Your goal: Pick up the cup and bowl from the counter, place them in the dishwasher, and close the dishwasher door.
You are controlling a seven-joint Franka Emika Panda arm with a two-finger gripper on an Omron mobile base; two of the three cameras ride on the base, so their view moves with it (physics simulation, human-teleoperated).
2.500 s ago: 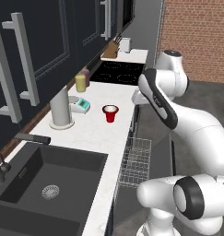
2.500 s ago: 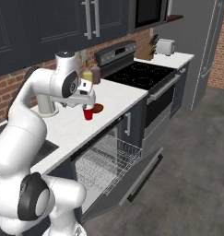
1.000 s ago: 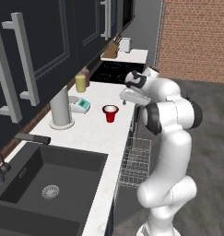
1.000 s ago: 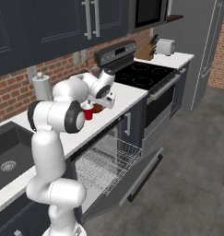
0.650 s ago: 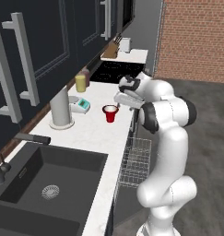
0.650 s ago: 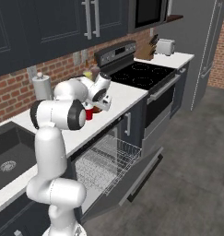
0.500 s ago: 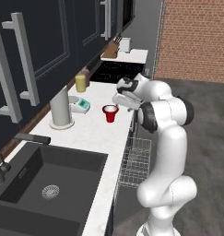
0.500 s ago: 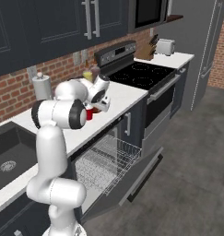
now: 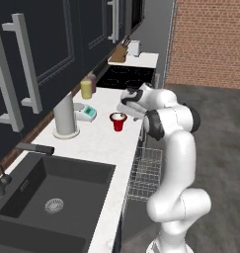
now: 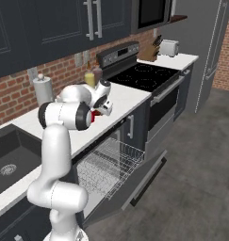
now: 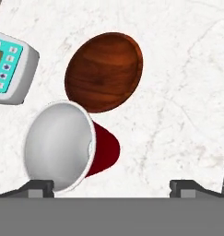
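The red cup [image 11: 67, 147] with a white inside stands on the white counter [image 11: 178, 92], right below my hand and toward the left fingertip [image 11: 39, 186]. Just beyond it rests the dark reddish-brown bowl [image 11: 104, 71], close against the cup. My gripper [image 11: 112, 186] is open, its tips wide apart and holding nothing. In the left base view the gripper [image 9: 125, 110] hangs just above and right of the cup [image 9: 118, 121]. The dishwasher door [image 10: 140, 181] is folded down, the wire rack [image 10: 111, 164] pulled out over it.
A white and teal scale [image 9: 86, 112] lies left of the cup. A tall grey cylinder [image 9: 65, 116] and a yellow jar [image 9: 86, 89] stand nearer the wall. The black sink [image 9: 47, 197] is to the near left, the cooktop [image 9: 129, 76] beyond.
The hand has come down and toward the cup, and now hovers just over it. Its jaws have stayed open. Cup, bowl and base have not moved.
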